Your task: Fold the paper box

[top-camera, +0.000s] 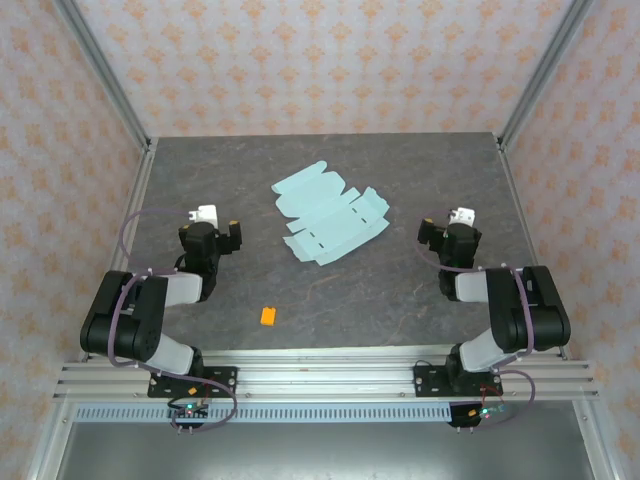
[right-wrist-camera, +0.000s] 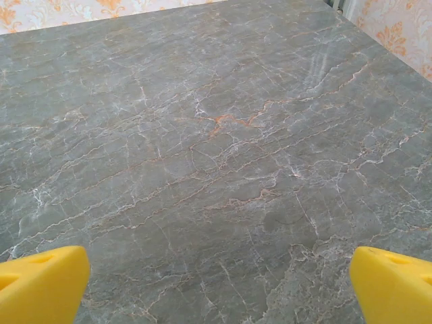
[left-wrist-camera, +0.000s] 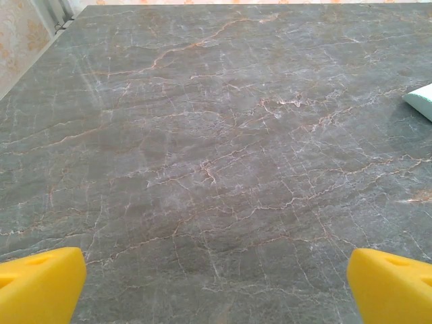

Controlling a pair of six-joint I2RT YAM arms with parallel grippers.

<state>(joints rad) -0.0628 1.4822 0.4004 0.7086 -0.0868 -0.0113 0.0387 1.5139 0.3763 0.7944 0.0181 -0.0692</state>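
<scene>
left arm: base at near-left edge of the table [top-camera: 400, 300], elbow folded back, wrist reaching in over the left side of the grey marbled top
left gripper [top-camera: 210, 228]: jaws spread wide, nothing between them; in the left wrist view the yellow fingers [left-wrist-camera: 40, 283] sit at both bottom corners with bare table between
orange block [top-camera: 268, 316]: small, lying alone on the table, near side, left of centre, well apart from both grippers
paper box [top-camera: 330, 222]: flat die-cut mint-teal sheet, unfolded, flaps out, lying skewed at table centre, slightly to the far side, between the two grippers, touching neither; one pale corner shows at the right edge of the left wrist view [left-wrist-camera: 422, 101]
right gripper [top-camera: 450, 232]: jaws wide apart, empty; yellow fingers [right-wrist-camera: 395, 283] in both bottom corners of the right wrist view, bare table between
right arm: base at near-right edge, folded like the left, wrist over the right side of the table
</scene>
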